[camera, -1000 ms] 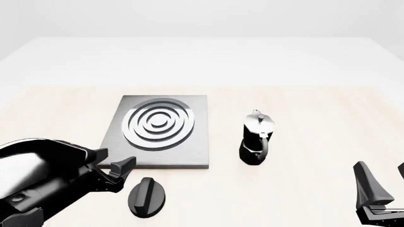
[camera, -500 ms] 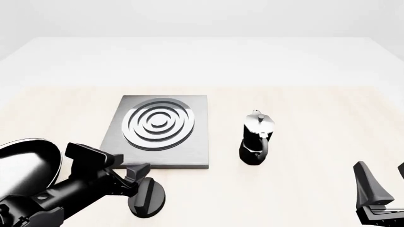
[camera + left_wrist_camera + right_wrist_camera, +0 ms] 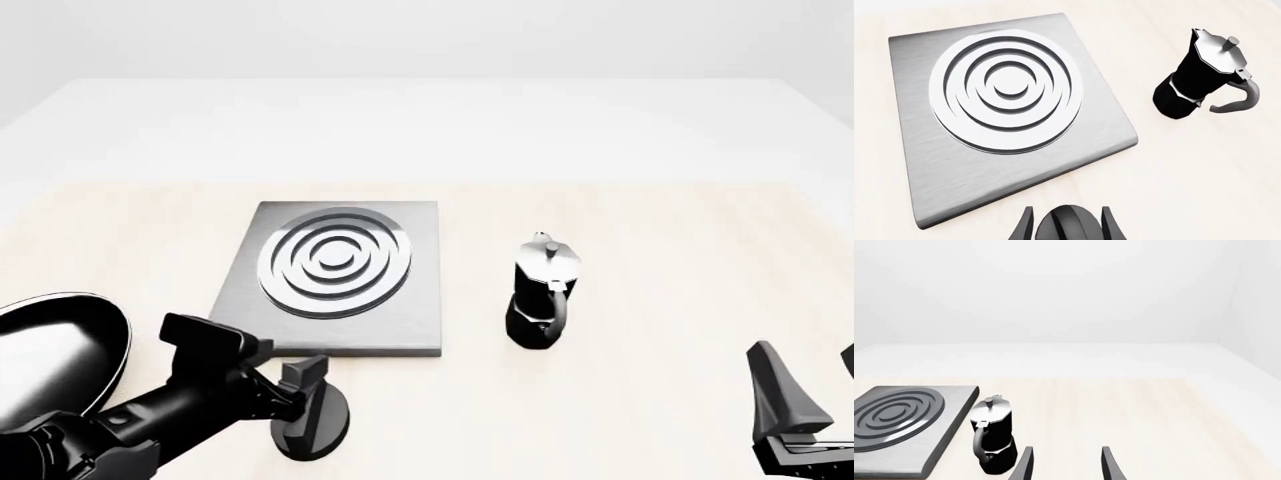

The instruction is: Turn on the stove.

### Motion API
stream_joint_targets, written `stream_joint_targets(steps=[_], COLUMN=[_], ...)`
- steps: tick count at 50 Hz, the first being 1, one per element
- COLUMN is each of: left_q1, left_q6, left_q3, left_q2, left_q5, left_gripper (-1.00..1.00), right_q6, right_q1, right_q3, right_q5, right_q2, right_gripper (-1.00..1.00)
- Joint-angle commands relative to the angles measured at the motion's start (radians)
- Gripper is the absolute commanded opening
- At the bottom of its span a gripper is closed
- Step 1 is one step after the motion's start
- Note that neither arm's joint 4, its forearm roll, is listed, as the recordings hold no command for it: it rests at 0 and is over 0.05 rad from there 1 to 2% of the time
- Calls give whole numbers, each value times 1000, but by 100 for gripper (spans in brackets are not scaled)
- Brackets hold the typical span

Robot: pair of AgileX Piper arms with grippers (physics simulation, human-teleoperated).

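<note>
One brushed-grey stove [image 3: 334,285] with ringed burner; its black ridged knob [image 3: 1069,226] sits between the left gripper [image 3: 1067,227] fingers, not yet pinched. Right gripper [image 3: 1066,465] spread. One moka pot [image 3: 542,292].

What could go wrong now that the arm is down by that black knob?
The left gripper has a finger on each side of the knob, but whether they touch it isn't clear; a loose hold might slip when twisting. The knob lies close to the stove edge, so the fingers could bump the slab. The frying pan sits beside that arm and might get nudged.
</note>
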Motion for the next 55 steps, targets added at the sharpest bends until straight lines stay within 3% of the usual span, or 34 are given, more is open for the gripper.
stream_joint_targets(steps=[1, 55], left_q1=[-1, -19], left_q6=[-20, -123], left_q3=[4, -7], left_q2=[56, 251], left_q5=[-41, -168], left_gripper=[100, 100], right_q6=[0, 0], right_q1=[0, 0], right_q3=[0, 0], right_q5=[0, 0], right_q2=[0, 0], right_gripper=[100, 100])
